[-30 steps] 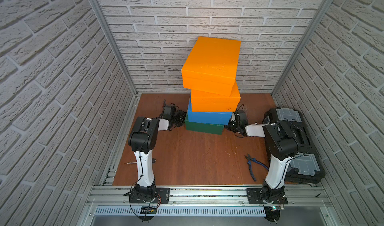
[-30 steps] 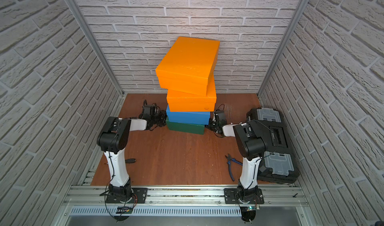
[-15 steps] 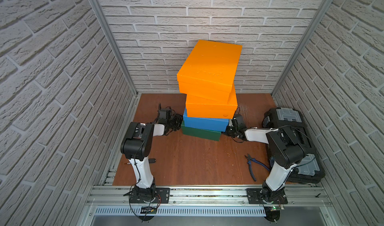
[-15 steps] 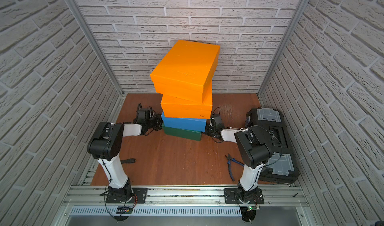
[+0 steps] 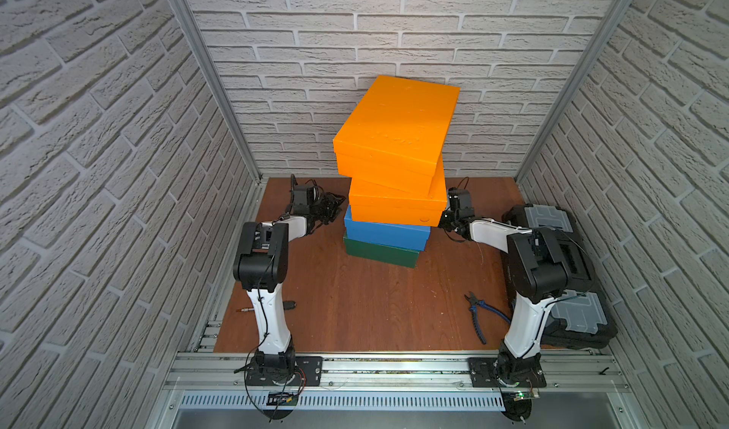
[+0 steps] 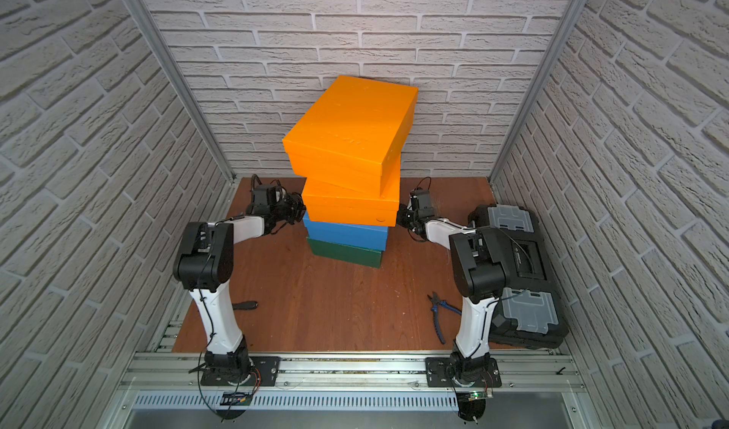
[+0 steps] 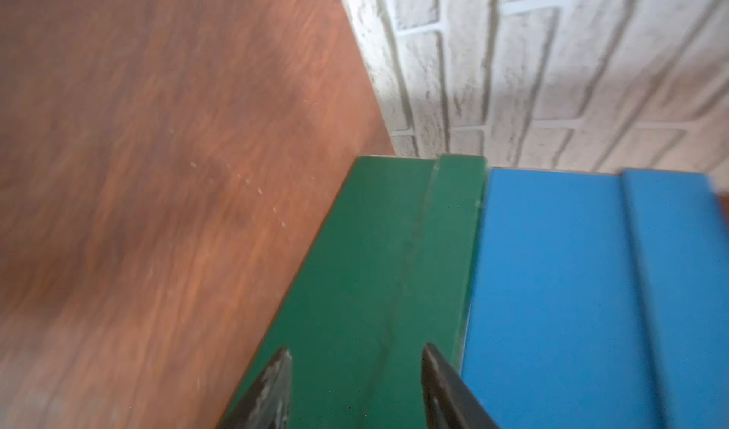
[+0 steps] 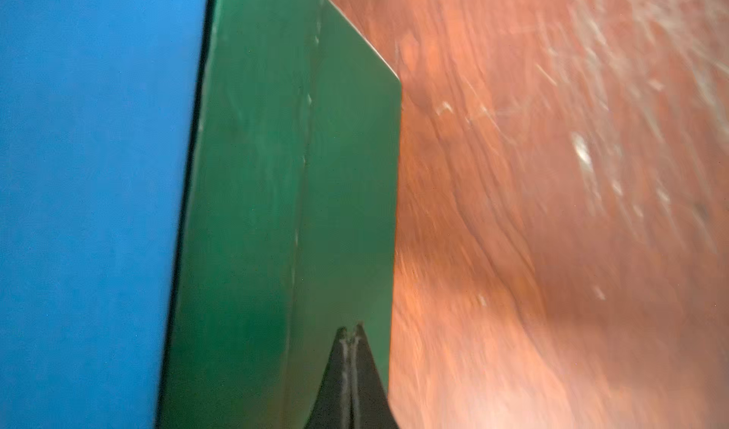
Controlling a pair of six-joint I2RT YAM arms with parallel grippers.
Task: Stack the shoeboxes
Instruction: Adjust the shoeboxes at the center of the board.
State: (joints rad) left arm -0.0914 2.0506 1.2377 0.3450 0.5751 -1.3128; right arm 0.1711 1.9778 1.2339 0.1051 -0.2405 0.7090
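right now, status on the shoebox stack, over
Left gripper open beside green shoebox, right gripper shut, empty. Blue shoebox on it, then lower orange shoebox, top orange shoebox skewed. Pliers clear of stack.

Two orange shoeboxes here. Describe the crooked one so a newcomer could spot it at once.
Near the back brick wall, four boxes are piled on the brown table: green shoebox at the bottom, blue shoebox, then two orange. Yours is the top orange shoebox, twisted out of line and overhanging the lower orange shoebox.
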